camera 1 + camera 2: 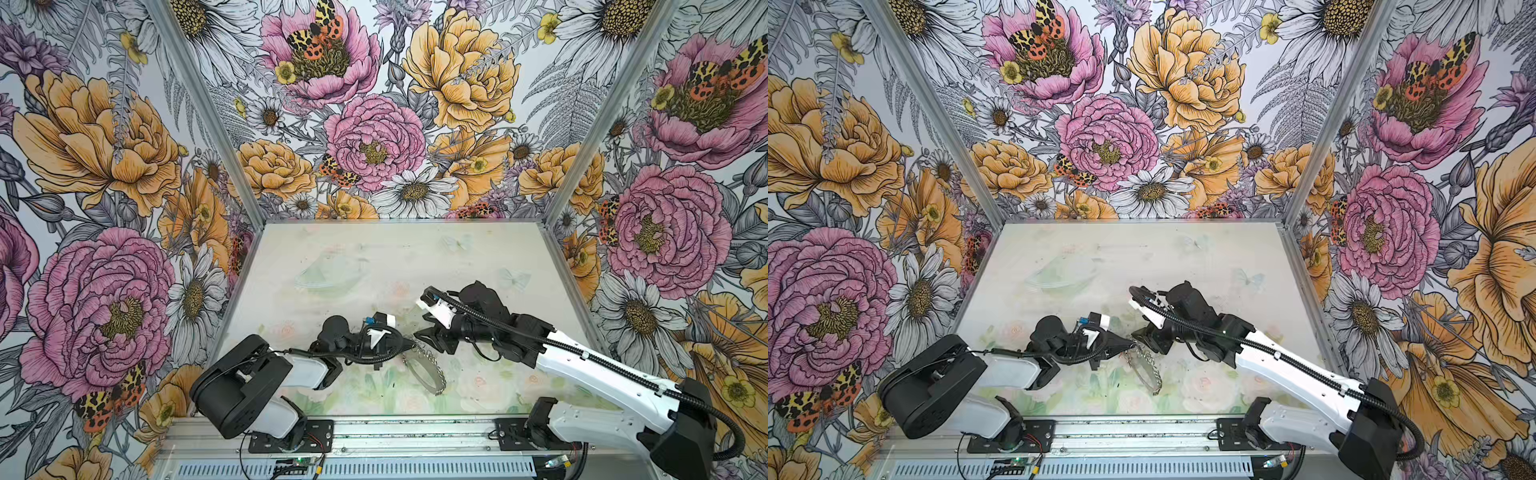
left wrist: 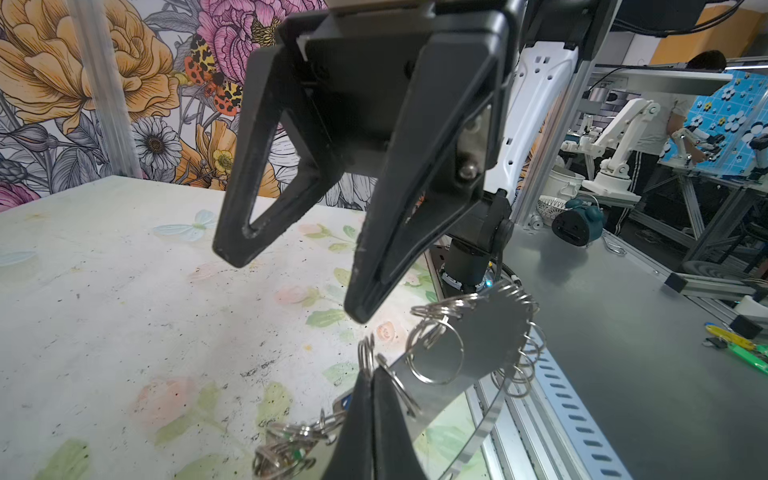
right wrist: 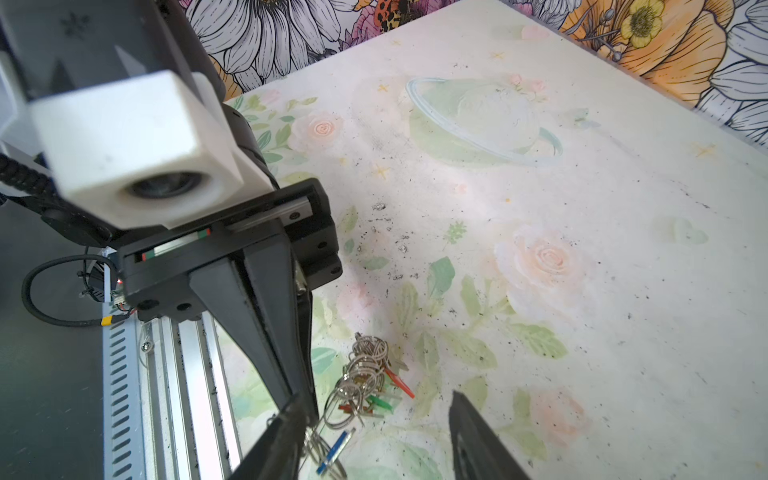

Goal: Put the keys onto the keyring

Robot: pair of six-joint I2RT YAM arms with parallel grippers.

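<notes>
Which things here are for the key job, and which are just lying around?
For the job: the keyring, pinched in the left gripper; the keys hanging from the keyring; the open right gripper.
Just lying about: teal alarm clock, white basket, both off the table.

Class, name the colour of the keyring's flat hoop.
Grey: the keyring shows best in the left wrist view.

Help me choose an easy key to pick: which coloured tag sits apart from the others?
The blue tag, alone close beside one finger of the right tool; the red tags and green tags are bunched together among the silver rings.
</notes>
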